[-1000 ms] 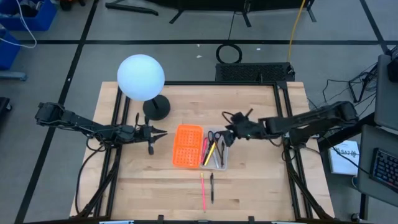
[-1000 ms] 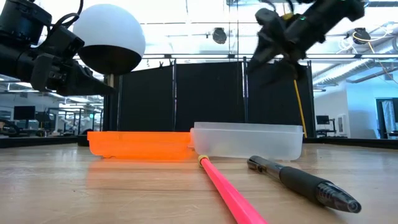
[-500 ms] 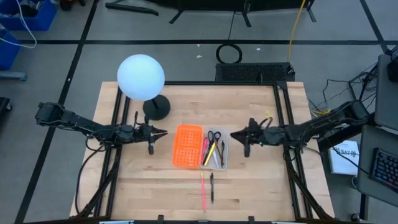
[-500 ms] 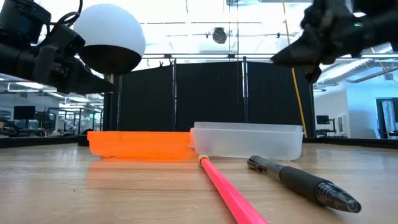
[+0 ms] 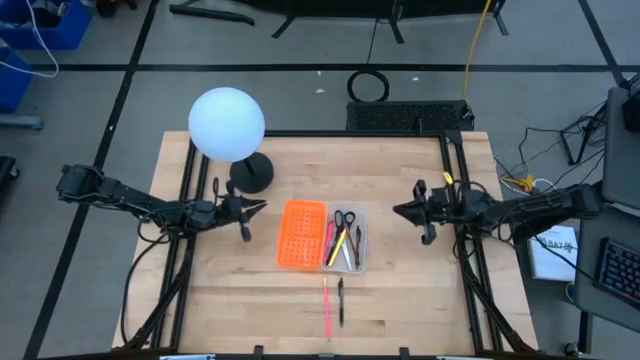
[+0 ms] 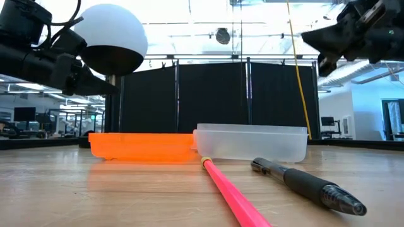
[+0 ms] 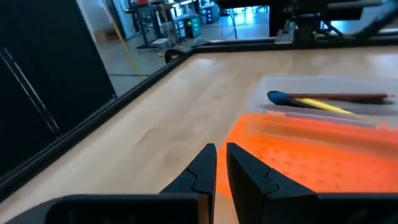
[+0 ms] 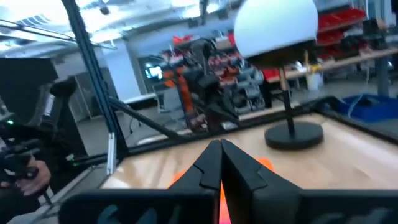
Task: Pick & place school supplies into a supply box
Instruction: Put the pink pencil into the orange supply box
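The right tool (image 5: 400,211), fingers pressed together and empty, has withdrawn from over the supply box (image 5: 322,236) toward the right side of the high frame, well clear of it. A second earlier it hung directly above the clear half. That half, at frame centre, now holds scissors (image 5: 343,219), a yellow pencil (image 5: 340,241) and other pens. A pink pencil (image 5: 325,307) and a black pen (image 5: 340,302) lie on the counter (image 5: 420,310) just below the box, not yet collected. The left tool (image 5: 261,206), fingers nearly touching and empty, waits left of the orange half. Judgement: one deposit complete, two items outstanding.
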`<action>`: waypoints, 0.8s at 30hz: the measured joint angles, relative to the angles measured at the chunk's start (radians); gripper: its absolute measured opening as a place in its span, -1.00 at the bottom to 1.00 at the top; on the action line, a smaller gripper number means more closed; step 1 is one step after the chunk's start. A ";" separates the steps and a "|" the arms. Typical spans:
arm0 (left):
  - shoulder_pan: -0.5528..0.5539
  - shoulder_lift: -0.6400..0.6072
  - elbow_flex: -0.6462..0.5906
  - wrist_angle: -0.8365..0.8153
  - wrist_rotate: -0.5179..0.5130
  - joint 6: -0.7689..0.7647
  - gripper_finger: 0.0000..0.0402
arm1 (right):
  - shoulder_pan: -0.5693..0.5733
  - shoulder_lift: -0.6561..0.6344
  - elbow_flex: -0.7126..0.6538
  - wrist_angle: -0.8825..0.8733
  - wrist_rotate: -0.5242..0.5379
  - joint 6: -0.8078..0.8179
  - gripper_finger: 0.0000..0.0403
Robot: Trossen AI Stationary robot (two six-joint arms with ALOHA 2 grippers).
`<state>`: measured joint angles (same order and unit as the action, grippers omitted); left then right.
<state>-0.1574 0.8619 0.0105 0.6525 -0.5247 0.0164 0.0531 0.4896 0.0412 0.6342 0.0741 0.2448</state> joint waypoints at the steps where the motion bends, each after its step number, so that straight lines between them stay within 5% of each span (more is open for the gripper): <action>1: 0.000 0.000 0.000 0.000 0.000 -0.014 -0.77 | 0.003 -0.004 -0.004 0.009 0.000 -0.005 -1.00; 10: -0.045 0.000 0.000 -0.022 0.271 -0.129 -0.77 | 0.048 0.003 -0.012 0.002 -0.001 -0.203 -0.99; 16: -0.089 0.000 0.000 -0.099 0.190 -0.135 -0.77 | 0.066 0.010 -0.025 0.055 0.070 -0.205 -1.00; 21: -0.107 0.000 0.000 -0.171 0.298 -0.100 -0.77 | 0.066 0.010 -0.026 0.075 0.137 -0.267 -1.00; 24: -0.116 0.000 0.000 -0.186 0.250 -0.121 -0.77 | 0.066 0.010 -0.026 0.080 0.135 -0.303 -1.00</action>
<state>-0.2732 0.8623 0.0105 0.4665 -0.2746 -0.1043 0.1192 0.4995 0.0151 0.7147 0.2092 -0.0586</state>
